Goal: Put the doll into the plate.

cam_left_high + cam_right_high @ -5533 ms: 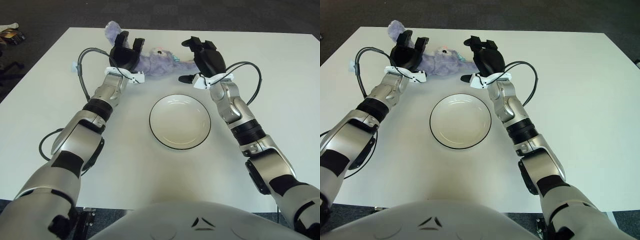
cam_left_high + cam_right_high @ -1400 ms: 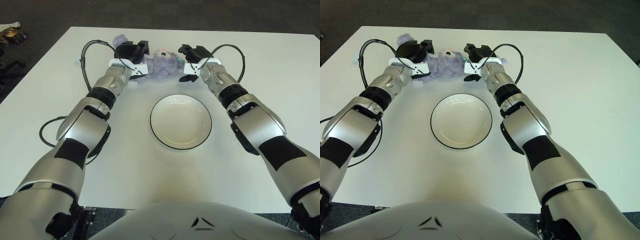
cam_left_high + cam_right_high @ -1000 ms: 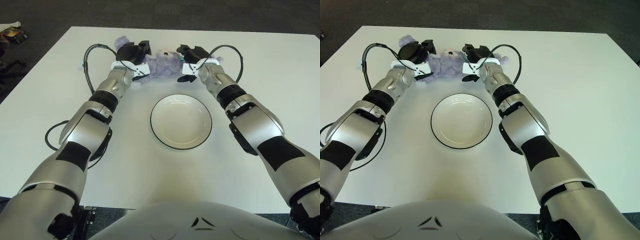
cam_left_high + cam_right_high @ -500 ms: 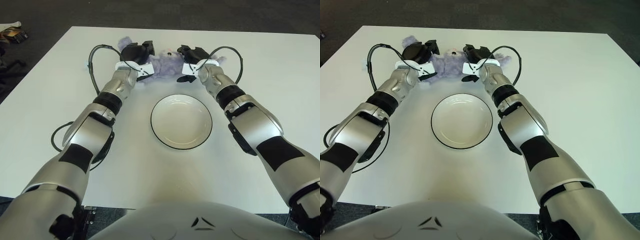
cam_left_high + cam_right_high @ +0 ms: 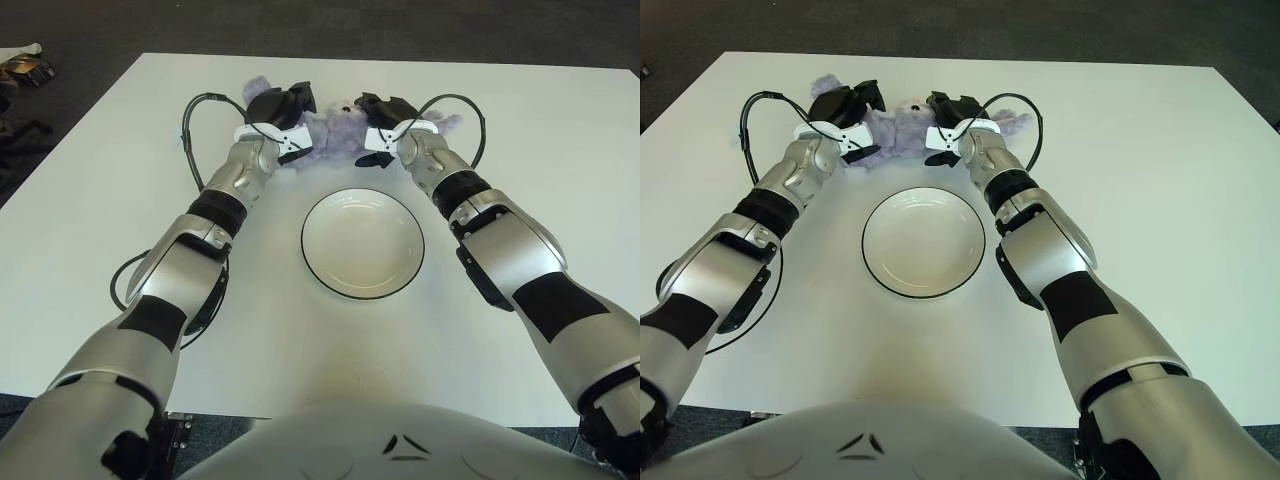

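Note:
A fluffy purple doll lies at the far middle of the white table, between my two hands. My left hand is curled over its left end and my right hand is open over its right part; a purple tuft sticks out past the right wrist. Most of the doll's body is hidden behind the hands. The white plate with a dark rim sits empty just in front of the hands, at the table's centre.
Black cables loop from both wrists, left cable and right cable. The white table extends wide on both sides. Dark floor lies beyond its far edge, with small clutter on it at the upper left.
Both hands came down and the left one closed on the doll. In the last second the left hand and the doll shifted a little to the right, and a tuft now shows beyond the right wrist.

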`<action>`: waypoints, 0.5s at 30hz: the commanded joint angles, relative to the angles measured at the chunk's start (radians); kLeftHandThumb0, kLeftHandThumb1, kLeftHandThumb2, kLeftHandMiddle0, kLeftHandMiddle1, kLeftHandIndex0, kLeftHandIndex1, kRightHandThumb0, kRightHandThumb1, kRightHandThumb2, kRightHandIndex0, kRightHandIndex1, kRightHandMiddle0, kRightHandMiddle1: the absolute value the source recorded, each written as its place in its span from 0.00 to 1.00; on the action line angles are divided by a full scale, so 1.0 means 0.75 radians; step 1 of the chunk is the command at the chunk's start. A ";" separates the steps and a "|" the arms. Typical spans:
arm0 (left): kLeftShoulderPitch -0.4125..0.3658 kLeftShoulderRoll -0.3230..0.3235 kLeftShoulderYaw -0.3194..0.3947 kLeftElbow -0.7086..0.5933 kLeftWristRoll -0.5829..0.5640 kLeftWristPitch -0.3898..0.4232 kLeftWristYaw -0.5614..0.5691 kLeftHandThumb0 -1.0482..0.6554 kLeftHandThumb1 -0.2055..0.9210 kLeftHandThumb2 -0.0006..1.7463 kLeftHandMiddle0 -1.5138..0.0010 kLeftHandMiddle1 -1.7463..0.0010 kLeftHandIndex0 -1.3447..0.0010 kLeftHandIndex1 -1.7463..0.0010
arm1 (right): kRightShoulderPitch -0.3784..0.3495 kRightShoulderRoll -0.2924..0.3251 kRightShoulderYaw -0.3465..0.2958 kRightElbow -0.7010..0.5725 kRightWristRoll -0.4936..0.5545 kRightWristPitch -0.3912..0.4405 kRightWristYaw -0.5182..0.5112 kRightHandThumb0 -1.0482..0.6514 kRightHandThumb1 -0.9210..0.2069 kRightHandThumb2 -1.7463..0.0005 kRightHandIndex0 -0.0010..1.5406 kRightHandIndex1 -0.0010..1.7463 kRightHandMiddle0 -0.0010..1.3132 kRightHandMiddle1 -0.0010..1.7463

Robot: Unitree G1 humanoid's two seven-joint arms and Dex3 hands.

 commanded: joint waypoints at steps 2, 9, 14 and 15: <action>0.055 -0.011 0.006 -0.049 -0.009 0.007 -0.021 0.62 0.22 0.92 0.46 0.05 0.54 0.00 | -0.021 0.003 -0.007 0.013 0.014 0.006 0.003 0.47 0.70 0.36 0.00 0.45 0.00 0.28; 0.085 -0.003 0.008 -0.127 -0.001 0.015 -0.038 0.62 0.24 0.91 0.47 0.04 0.56 0.00 | -0.011 0.001 -0.010 0.012 0.017 0.003 -0.003 0.53 0.77 0.31 0.00 0.50 0.00 0.39; 0.104 -0.007 0.026 -0.166 -0.021 0.011 -0.052 0.62 0.25 0.90 0.47 0.04 0.58 0.00 | -0.003 0.004 -0.003 0.018 0.008 0.015 -0.021 0.55 0.79 0.28 0.00 0.61 0.00 0.48; 0.106 -0.007 0.027 -0.169 -0.022 0.011 -0.054 0.62 0.26 0.90 0.47 0.04 0.58 0.00 | -0.003 0.005 -0.003 0.018 0.008 0.016 -0.022 0.56 0.79 0.28 0.00 0.61 0.00 0.49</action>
